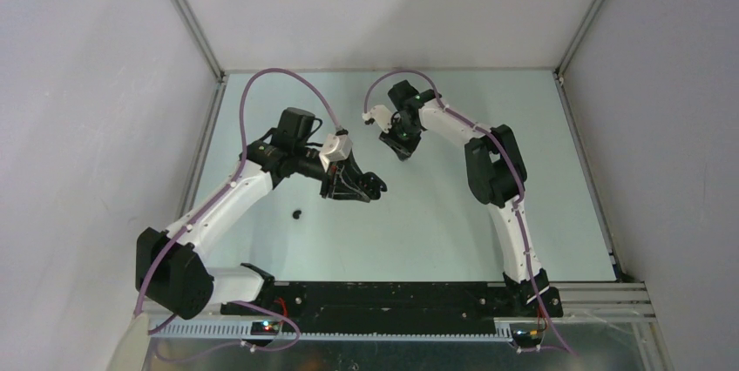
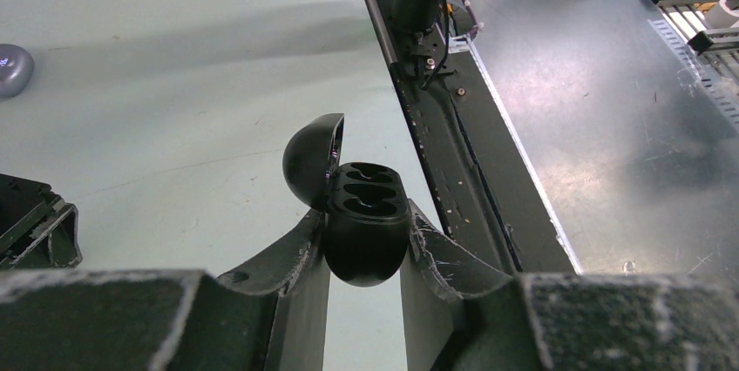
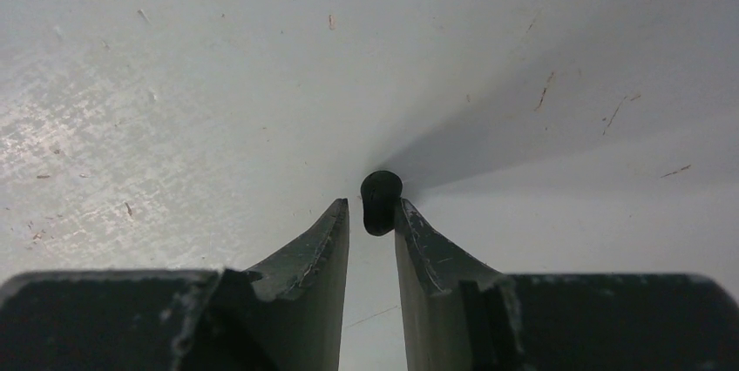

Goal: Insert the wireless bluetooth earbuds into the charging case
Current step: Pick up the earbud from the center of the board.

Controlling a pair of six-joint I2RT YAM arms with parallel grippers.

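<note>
My left gripper [image 1: 355, 185] [image 2: 366, 253] is shut on the black charging case [image 2: 368, 230] and holds it above the table. The case's lid [image 2: 311, 160] stands open and its sockets [image 2: 366, 192] show dark. My right gripper [image 1: 403, 150] [image 3: 372, 205] points down at the table. Its jaws stand narrowly apart around a glossy black earbud [image 3: 381, 200]. The bud touches the right finger [image 3: 418, 236], and a thin gap shows between it and the left finger. A second black earbud [image 1: 297, 212] lies on the table left of the left gripper. The lilac buds cannot be made out.
A pale grey-lilac rounded object [image 2: 12, 68] lies at the left edge of the left wrist view, partly cut off. A black arm part [image 2: 30, 227] sits low left there. The black base rail [image 1: 383, 297] runs along the near edge. Walls close in the table [image 1: 453, 232].
</note>
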